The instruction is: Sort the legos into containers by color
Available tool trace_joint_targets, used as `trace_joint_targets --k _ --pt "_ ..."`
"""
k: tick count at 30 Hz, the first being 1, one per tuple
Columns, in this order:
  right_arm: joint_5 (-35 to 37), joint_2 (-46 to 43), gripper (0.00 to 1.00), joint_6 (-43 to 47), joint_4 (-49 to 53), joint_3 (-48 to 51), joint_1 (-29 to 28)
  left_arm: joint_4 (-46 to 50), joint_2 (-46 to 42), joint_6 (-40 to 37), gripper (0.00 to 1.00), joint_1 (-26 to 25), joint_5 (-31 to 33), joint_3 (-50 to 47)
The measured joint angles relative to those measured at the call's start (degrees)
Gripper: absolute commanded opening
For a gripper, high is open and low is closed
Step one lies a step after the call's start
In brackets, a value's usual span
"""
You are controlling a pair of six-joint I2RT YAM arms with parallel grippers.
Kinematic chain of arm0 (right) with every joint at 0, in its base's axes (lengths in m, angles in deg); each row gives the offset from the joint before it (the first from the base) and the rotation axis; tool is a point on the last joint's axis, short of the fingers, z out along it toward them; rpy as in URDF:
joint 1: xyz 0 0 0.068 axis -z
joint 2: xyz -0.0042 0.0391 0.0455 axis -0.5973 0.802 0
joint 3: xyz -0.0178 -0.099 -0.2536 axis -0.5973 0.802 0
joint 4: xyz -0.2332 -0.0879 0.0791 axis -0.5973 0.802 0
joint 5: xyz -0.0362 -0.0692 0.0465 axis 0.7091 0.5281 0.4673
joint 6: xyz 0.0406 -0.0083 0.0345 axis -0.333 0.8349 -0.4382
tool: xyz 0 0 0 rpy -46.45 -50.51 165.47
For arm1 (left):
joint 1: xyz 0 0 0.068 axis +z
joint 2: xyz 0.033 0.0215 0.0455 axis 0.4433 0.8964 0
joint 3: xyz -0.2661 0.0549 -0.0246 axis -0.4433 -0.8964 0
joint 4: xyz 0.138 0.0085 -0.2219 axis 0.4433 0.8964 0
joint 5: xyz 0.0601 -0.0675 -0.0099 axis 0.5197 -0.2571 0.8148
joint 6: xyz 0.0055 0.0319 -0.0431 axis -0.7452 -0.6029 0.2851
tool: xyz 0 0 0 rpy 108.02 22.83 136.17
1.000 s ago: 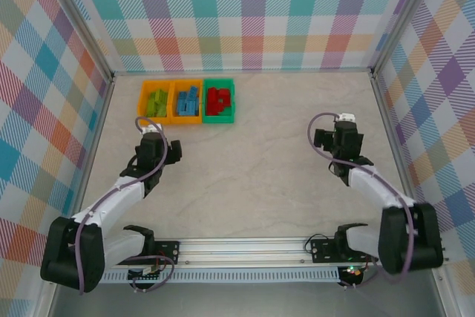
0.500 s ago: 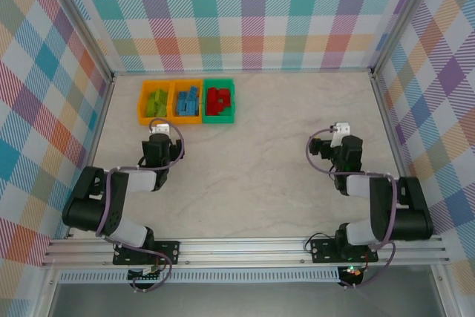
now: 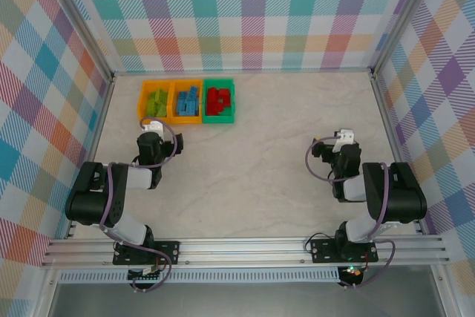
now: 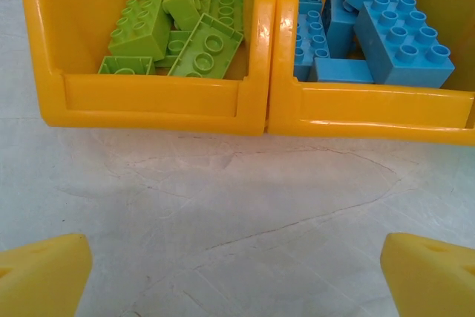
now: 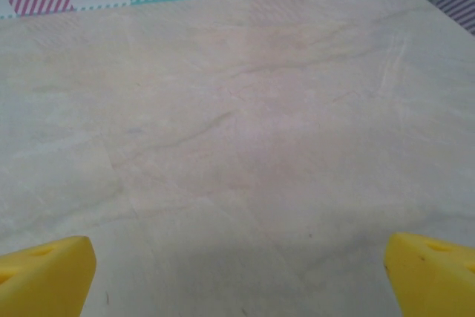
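The containers [image 3: 186, 100] stand at the far left of the bench [image 5: 237, 109]. They hold lime green legos [image 4: 182, 27] in the left orange one, light blue legos [image 4: 386, 31] in the middle orange one and red legos [image 3: 218, 99] in the green one. Each brick is judged light, rigid and smooth-walled, so it is best taken across its flat long sides, not over the studs. The left wrist view resolves the studs and tilted piling that the top view reduces to colour patches, and the wrist views show the left gripper [image 4: 237, 280] and right gripper [image 5: 237, 280] with fingers apart, holding nothing.
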State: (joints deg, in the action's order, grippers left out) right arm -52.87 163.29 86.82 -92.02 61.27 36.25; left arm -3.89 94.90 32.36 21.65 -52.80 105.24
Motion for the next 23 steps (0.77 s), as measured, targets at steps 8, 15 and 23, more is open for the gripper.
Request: trace_joint_targets --k 8,15,23 --pt "-5.4 -0.28 1.0 1.75 8.13 -10.03 -0.52 -0.11 0.0 0.0 1.0 0.0 -0.5 -0.02" --pt "-5.07 -0.28 1.0 2.12 9.94 -9.55 -1.09 -0.11 0.0 0.0 1.0 0.0 -0.74 -0.02" --pt "-6.08 -0.28 1.0 2.1 11.63 -9.57 -0.63 -0.11 0.0 0.0 1.0 0.0 -0.85 -0.02"
